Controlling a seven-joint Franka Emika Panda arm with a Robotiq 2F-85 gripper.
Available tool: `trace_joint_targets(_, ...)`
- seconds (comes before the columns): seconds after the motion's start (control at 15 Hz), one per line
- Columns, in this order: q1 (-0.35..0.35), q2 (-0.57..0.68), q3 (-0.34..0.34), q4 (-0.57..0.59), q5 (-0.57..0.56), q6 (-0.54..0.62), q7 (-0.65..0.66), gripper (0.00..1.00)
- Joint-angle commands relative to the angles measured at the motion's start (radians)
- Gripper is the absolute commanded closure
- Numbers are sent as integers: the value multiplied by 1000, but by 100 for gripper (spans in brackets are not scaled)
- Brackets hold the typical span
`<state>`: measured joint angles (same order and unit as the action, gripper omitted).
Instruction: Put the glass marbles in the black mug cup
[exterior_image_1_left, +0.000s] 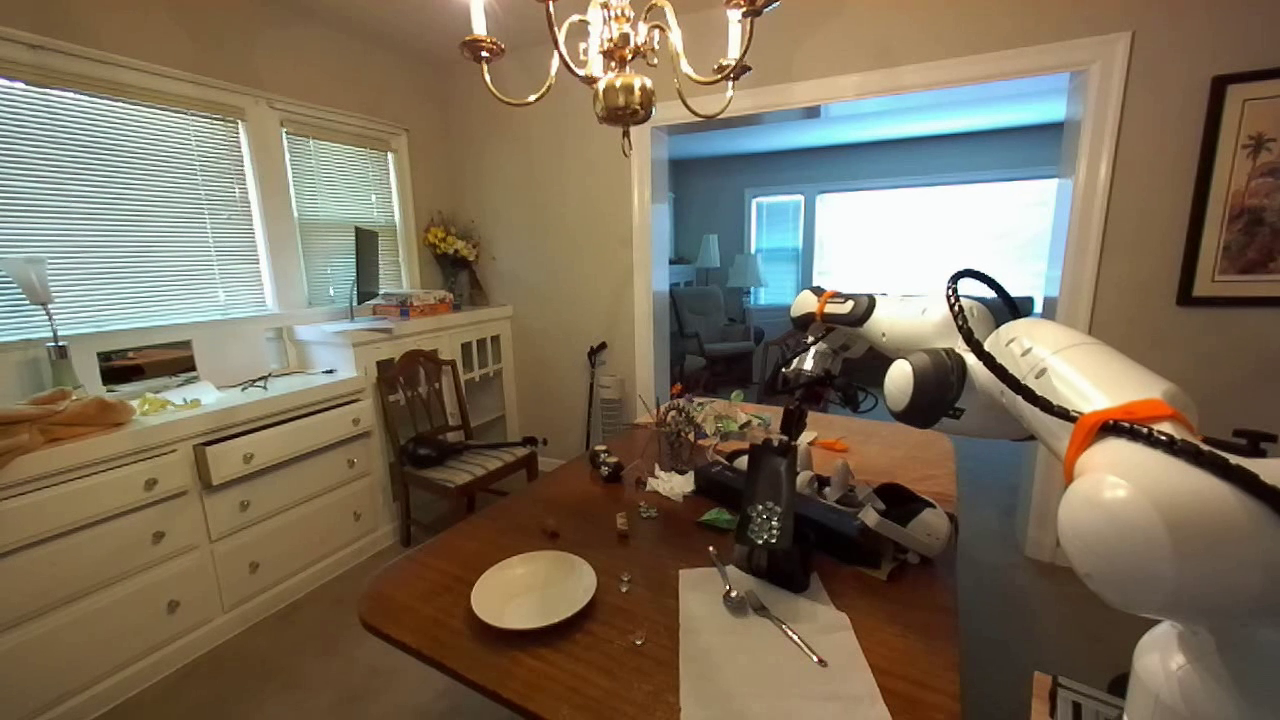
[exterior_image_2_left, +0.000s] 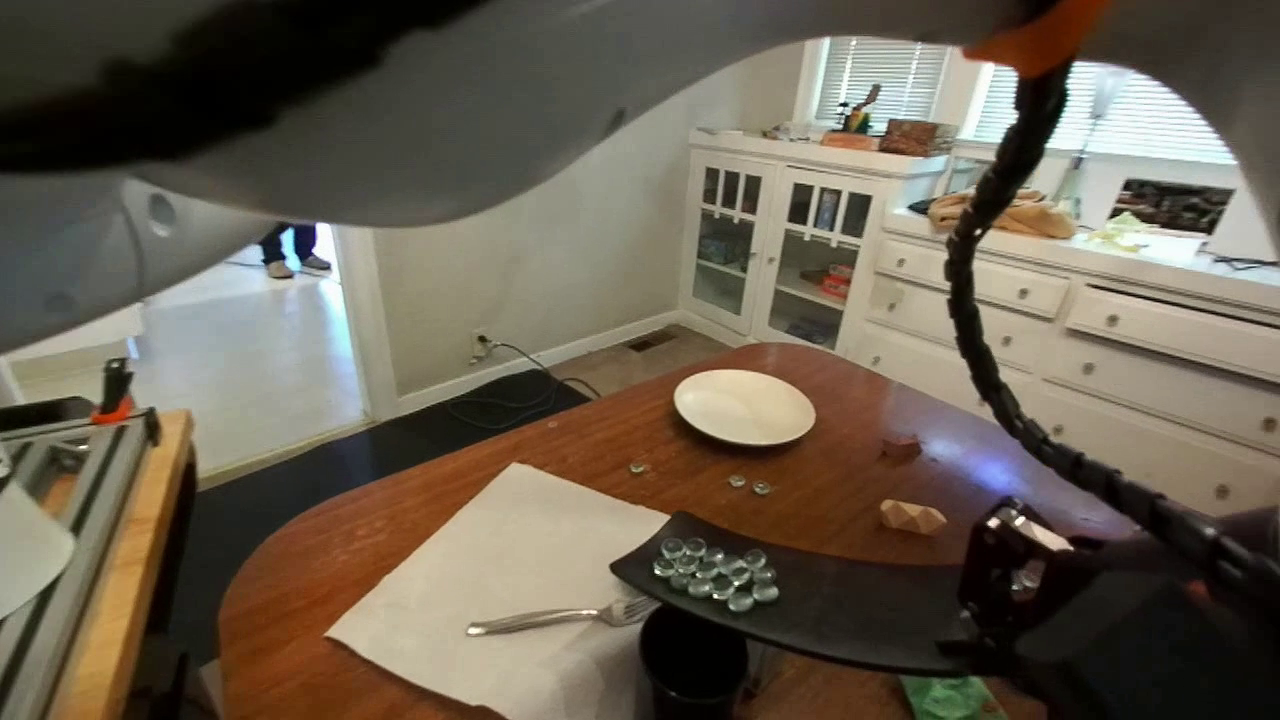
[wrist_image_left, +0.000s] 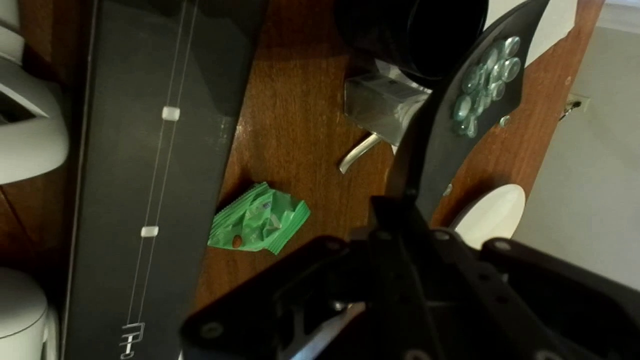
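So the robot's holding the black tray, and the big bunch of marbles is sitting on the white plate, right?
Nearly! The end effector is holding the black tray, but the big bunch of marbles is sitting on that tray, not on the white plate; the wrist view shows it.

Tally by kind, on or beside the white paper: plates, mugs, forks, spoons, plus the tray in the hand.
White plate: 1
Black mug: 1
Fork: 1
Spoon: 1
Curved black tray, held by the hand: 1
Total: 5
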<state>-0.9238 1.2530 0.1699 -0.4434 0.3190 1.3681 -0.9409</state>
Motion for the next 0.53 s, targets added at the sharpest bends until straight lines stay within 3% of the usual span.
trace_joint_targets(0.0, -29, -29, 13, 0, 17, -5, 12, 98)
trace_joint_targets(0.47, -36, -32, 19, 0, 16, -7, 12, 98)
